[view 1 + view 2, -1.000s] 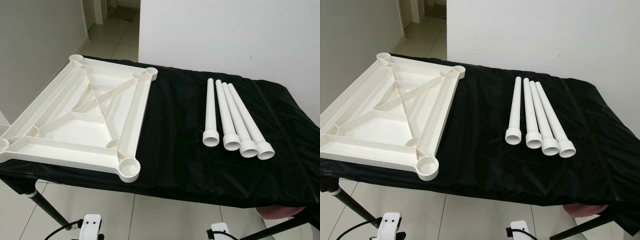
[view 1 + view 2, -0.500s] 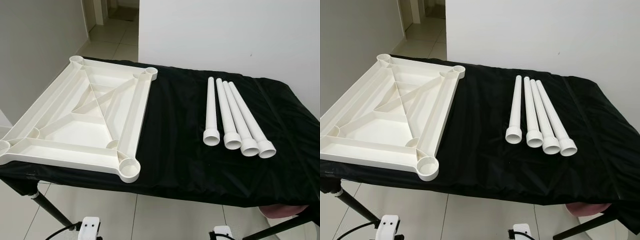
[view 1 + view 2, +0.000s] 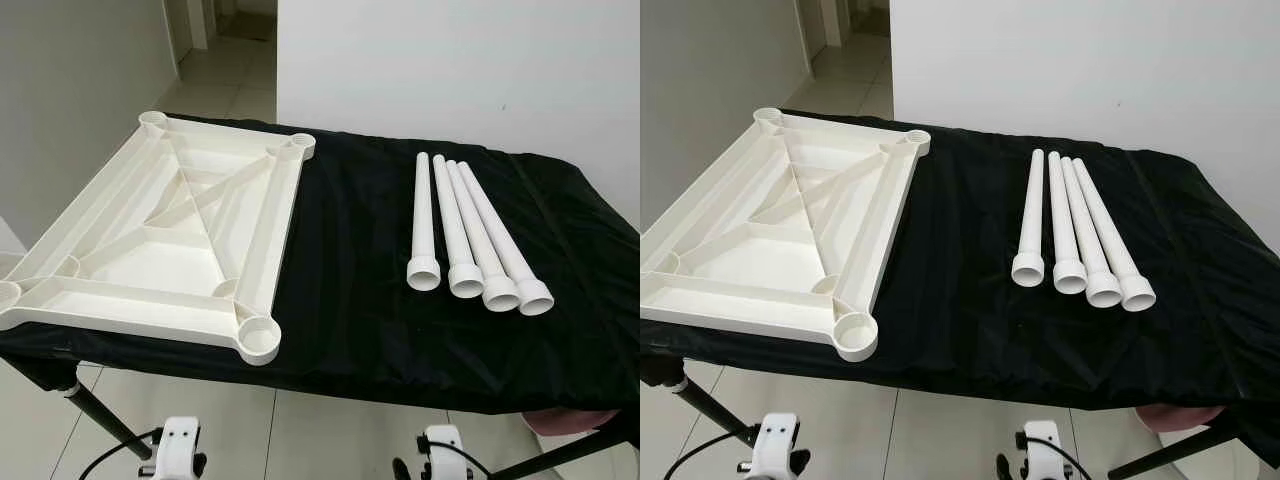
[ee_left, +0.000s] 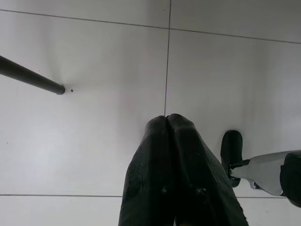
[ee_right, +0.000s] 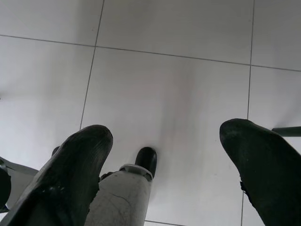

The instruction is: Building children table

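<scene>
A white plastic tabletop point(image 3: 170, 240) lies upside down at the left end of a work table draped in black cloth point(image 3: 350, 290), its ribbed underside facing up and a round leg socket at each corner; the nearest socket point(image 3: 259, 338) sits just inside the table's front edge. Well apart to its right, four white tubular table legs point(image 3: 468, 235) lie side by side, the leftmost slightly apart from the other three, flared ends toward the robot, narrow ends toward the white wall point(image 3: 450, 70). Both arms hang below the table edge over pale floor tiles point(image 4: 94, 141). The left gripper point(image 4: 167, 120) points at the floor with its two black fingers pressed together, holding nothing, near a black stand leg point(image 4: 30, 77). The right gripper point(image 5: 165, 136) hangs with its fingers spread wide apart, also empty.
</scene>
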`<state>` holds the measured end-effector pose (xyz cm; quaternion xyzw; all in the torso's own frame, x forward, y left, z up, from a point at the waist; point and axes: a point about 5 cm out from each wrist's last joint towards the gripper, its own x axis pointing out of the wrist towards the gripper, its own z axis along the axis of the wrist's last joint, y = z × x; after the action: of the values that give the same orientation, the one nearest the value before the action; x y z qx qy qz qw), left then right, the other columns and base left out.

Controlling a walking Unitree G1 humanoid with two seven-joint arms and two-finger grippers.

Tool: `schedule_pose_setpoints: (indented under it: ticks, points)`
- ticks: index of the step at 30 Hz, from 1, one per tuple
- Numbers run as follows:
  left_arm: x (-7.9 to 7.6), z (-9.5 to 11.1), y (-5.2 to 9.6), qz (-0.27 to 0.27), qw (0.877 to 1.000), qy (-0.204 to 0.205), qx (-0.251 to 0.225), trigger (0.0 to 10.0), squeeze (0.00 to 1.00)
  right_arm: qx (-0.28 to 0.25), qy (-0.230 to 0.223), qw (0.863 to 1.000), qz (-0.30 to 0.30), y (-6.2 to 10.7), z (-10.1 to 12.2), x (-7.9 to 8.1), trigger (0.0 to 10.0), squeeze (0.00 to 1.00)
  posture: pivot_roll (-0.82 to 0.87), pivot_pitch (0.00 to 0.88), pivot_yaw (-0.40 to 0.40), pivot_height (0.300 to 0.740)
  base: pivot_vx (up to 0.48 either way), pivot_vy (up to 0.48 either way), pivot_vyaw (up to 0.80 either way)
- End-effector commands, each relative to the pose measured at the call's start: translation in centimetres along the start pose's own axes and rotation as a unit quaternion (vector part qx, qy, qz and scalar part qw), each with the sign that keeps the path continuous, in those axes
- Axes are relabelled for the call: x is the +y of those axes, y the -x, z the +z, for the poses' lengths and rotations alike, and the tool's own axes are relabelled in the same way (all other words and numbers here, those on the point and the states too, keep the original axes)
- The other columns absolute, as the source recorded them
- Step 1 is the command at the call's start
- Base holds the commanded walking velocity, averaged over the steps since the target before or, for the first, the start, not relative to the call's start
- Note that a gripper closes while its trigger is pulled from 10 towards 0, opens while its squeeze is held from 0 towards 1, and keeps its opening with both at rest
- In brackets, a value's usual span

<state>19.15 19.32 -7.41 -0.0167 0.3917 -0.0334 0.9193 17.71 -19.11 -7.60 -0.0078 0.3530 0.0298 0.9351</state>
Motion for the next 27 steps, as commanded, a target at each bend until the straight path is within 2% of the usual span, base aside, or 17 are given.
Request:
schedule_pose_setpoints:
  ticks: [1, 23, 27]
  points:
    - [-0.74, -0.49, 0.13, -0.054, 0.998, 0.006, 0.006, 10.0, 0.0, 0.014, -0.006, 1.0, -0.002, 0.38, -0.89, -0.06, 10.0, 0.0, -0.03, 0.0, -0.031, 0.74, 0.0, 0.0, 0.0]
    - [-0.53, -0.48, 0.15, -0.053, 0.999, 0.005, 0.008, 10.0, 0.0, 0.025, -0.004, 1.0, 0.003, 0.74, -1.72, 0.21, 10.0, 0.0, -0.02, 0.0, -0.027, 0.74, 0.0, 0.0, 0.0]
    - [-0.52, -0.35, 0.11, -0.054, 0.999, 0.004, 0.009, 10.0, 0.0, 0.024, -0.004, 1.0, 0.004, 0.67, -1.62, 0.31, 10.0, 0.0, -0.02, 0.0, -0.025, 0.74, -0.245, 0.0, 0.0]
